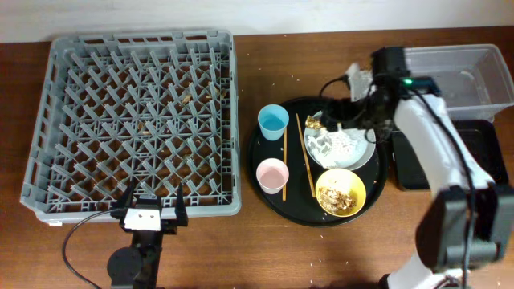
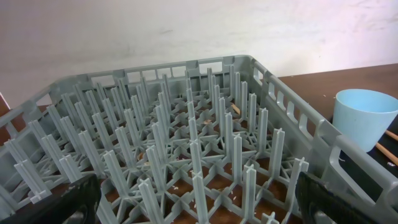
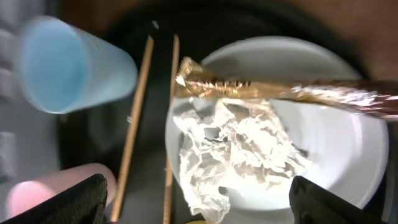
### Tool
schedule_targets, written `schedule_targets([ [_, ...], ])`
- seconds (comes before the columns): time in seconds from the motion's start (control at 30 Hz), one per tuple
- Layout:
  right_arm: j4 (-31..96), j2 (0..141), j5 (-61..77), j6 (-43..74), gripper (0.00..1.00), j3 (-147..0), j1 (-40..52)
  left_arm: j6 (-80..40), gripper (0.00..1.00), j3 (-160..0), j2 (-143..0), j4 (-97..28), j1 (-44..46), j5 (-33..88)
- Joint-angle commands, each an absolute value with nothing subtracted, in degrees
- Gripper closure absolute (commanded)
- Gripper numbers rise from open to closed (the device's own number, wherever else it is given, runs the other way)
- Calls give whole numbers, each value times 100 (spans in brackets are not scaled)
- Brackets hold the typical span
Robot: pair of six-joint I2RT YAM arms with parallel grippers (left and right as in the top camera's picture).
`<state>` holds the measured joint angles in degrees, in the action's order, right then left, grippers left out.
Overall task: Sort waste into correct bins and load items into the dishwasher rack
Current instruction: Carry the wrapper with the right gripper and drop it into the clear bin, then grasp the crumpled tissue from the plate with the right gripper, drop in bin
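The pale grey plate (image 1: 365, 152) lies on a round black tray and holds crumpled white tissue (image 1: 331, 144) and a gold-brown wrapper (image 1: 313, 122). My right gripper (image 1: 347, 112) hovers open just above them. In the right wrist view, the tissue (image 3: 242, 149) and wrapper (image 3: 261, 87) lie on the plate (image 3: 348, 149) between my wide-open right fingers (image 3: 199, 196). The yellow bowl (image 1: 340, 193) holds food scraps. The blue cup (image 1: 273, 122), pink cup (image 1: 272, 175) and two chopsticks (image 1: 307, 156) lie on the same tray. My left gripper (image 1: 154, 210) is open and empty at the near edge of the grey rack (image 1: 136, 120).
The round black tray (image 1: 293, 201) sits right of the rack. The clear tub (image 1: 466, 72) stands at the back right, the shallow black rectangular tray (image 1: 491, 148) in front of it, partly under my right arm. Rice grains dot the rack floor (image 2: 186, 124) and table.
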<state>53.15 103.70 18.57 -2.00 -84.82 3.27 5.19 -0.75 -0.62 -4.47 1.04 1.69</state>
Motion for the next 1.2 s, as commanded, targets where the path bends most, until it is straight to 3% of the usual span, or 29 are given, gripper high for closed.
schedule_targets([
  [0.0, 5315, 11004, 926, -259, 6, -8556, 729, 613, 1, -51, -40, -460, 67, 217],
  [0.2, 5308, 11961, 137, -255, 7, -8541, 980, 613, 1, -51, -40, -462, 67, 217],
  [0.27, 5271, 12062, 82, -257, 17, -8495, 980, 611, 1, -51, -40, -460, 67, 217],
  [0.33, 5135, 12073, -204, -255, 43, -8340, 980, 613, 1, -51, -40, -460, 67, 217],
  [0.4, 5124, 12068, -222, -255, 96, -8305, 980, 613, 1, -51, -40, -460, 67, 217],
  [0.5, 5502, 11703, 113, -32, 96, -8683, 972, 613, 1, -51, -40, -460, 67, 217],
  [0.63, 7284, 10897, 47, 397, 96, -11375, 395, 613, 1, -51, -40, -460, 67, 217],
  [0.8, 6309, 11306, -711, 1402, 96, -11789, -1142, 613, 1, -51, -40, -462, 67, 217],
  [0.9, 5651, 11913, -716, 1380, 94, -11786, -1463, 613, 1, -51, -40, -460, 67, 215],
  [0.93, 5555, 12042, -716, 1380, 87, -11786, -1466, 613, 1, -51, -40, -460, 67, 217],
  [0.97, 5433, 12250, -716, 1380, 62, -11786, -1466, 613, 1, -51, -40, -460, 67, 215],
  [1.0, 5406, 12361, -707, 1382, 19, -11786, -1466, 613, 1, -51, -40, -460, 67, 215],
  [1.03, 5415, 12405, -668, 1380, 8, -11786, -1466, 613, 1, -51, -40, -460, 67, 217],
  [1.17, 6080, 11526, 368, 1382, 8, -12075, -1420, 613, 1, -51, -40, -460, 67, 217],
])
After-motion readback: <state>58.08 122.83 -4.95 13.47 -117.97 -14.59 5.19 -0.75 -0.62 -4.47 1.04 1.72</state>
